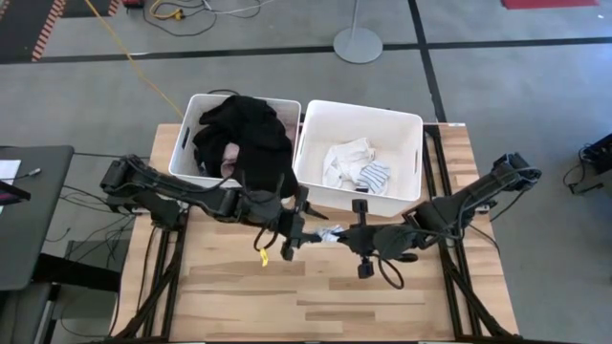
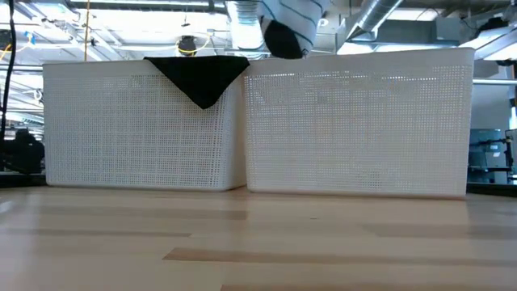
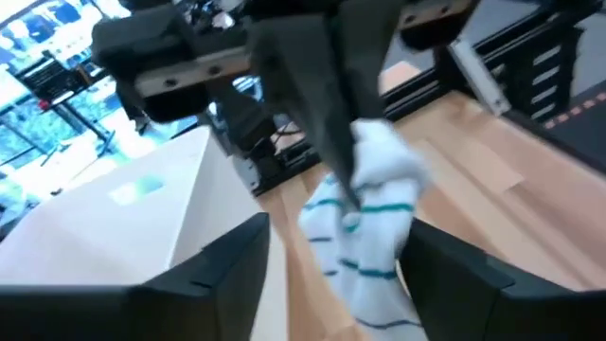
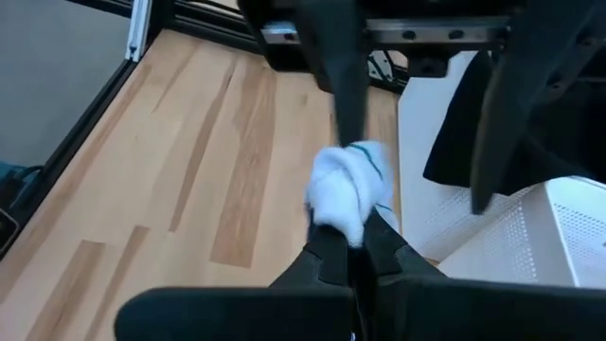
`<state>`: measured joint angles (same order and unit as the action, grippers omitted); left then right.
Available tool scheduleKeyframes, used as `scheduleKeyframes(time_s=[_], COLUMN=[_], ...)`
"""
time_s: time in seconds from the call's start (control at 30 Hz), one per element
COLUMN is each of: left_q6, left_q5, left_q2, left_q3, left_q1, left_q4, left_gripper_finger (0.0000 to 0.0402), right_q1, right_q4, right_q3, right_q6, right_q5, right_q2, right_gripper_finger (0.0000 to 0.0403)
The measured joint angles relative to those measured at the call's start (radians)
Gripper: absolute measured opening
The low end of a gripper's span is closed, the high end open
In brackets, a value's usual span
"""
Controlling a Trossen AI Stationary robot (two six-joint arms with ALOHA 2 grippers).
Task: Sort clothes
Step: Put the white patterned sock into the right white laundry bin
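Observation:
A white sock with green stripes (image 3: 374, 256) hangs in the air in front of the two white bins, clear of the table. My right gripper (image 4: 348, 237) is shut on it. My left gripper (image 3: 339, 227) faces it from the table's left and stands open, one finger on either side of the sock's striped part. In the high view both grippers meet over the table at the sock (image 1: 328, 233). A black garment (image 1: 244, 134) and a pink one (image 1: 229, 164) lie in the left bin (image 1: 191, 134). White and striped garments (image 1: 359, 164) lie in the right bin (image 1: 411, 124). My right gripper pinches the sock between its two fingers at the bunched white part (image 4: 341, 213), coming from the table's right and slanting a little downward. The sock is lifted clear, its striped part (image 3: 365, 270) reaching toward my left gripper. Whether my left gripper's fingers touch the sock I cannot tell.
The black garment's corner (image 2: 202, 77) hangs over the left bin's near rim. The bins stand side by side at the table's far edge. Bare wooden tabletop (image 1: 316, 296) stretches from below the grippers to the near edge.

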<state>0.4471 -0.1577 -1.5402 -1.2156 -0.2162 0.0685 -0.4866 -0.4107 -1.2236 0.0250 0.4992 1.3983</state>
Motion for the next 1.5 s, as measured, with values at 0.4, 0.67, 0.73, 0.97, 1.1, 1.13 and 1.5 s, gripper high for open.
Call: scheduleKeyframes(time_s=[0.4, 0.67, 0.73, 0.97, 1.1, 1.13, 1.5], left_q6=[0.086, 0.188, 0.215, 0.29, 0.305, 0.304, 0.156], left_q5=[0.003, -0.024, -0.039, -0.081, -0.074, -0.058, 0.226], left_q2=[0.0, 0.0, 0.0, 0.0, 0.0, 0.0, -0.029], left_q3=[0.001, -0.01, -0.025, -0.103, -0.161, -0.177, -0.295], left_q1=[0.017, 0.018, 0.021, 0.08, 0.151, 0.174, 0.435], left_q4=[-0.057, -0.059, -0.061, -0.064, -0.065, -0.061, -0.021], left_gripper_finger=[0.002, 0.0003, 0.0002, 0.0001, 0.0001, 0.0001, 0.0001], right_q1=[0.009, 0.012, 0.006, -0.044, -0.077, -0.086, -0.189], right_q4=[0.0, -0.006, -0.018, -0.099, -0.191, -0.215, -0.399], right_q3=[0.0, 0.0, 0.0, 0.0, 0.0, 0.0, 0.004], right_q6=[-0.011, -0.007, -0.007, 0.035, 0.152, 0.189, 0.494], right_q5=[0.027, 0.058, 0.095, 0.239, 0.283, 0.286, 0.287], right_q2=[0.0, 0.0, 0.0, -0.018, -0.042, -0.046, -0.021], right_gripper_finger=[0.0003, 0.0036, 0.0058, 0.0166, 0.0227, 0.0238, 0.0259])
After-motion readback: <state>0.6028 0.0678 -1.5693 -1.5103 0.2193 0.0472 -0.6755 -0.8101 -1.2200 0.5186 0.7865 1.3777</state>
